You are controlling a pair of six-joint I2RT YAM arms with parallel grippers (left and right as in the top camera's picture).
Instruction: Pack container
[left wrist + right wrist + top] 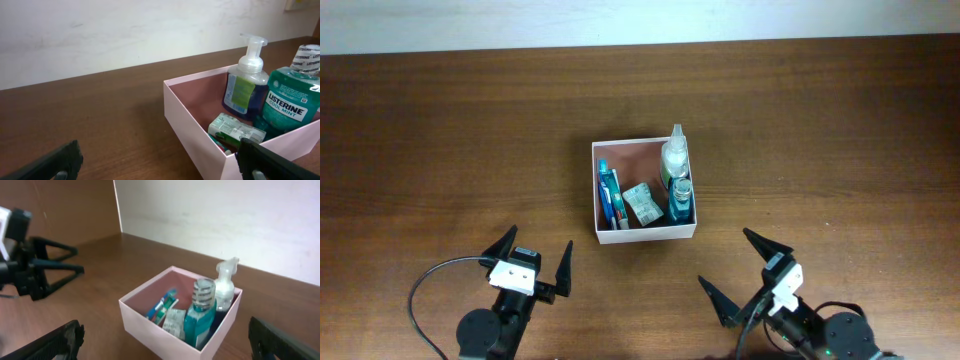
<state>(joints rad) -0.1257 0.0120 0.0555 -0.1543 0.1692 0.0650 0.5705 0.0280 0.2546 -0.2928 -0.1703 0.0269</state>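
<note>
The container (645, 235), a shallow white box with a reddish-brown inside, stands at the middle of the table. In it are a blue toothpaste tube (608, 197), a green-and-white packet (643, 204), a teal mouthwash bottle (680, 200) and a pump soap bottle (675, 155). My left gripper (540, 236) is open and empty, near the front edge, left of the box. My right gripper (723, 256) is open and empty, in front of the box's right corner. The left wrist view shows the container wall (190, 120) and the mouthwash bottle (290, 100). The right wrist view shows the container (150, 325) between my spread fingers.
A black cable (420, 290) loops beside the left arm's base. A pale wall (620, 20) runs along the table's far edge. The left arm (30, 265) shows at the left of the right wrist view. Bare brown tabletop surrounds the box.
</note>
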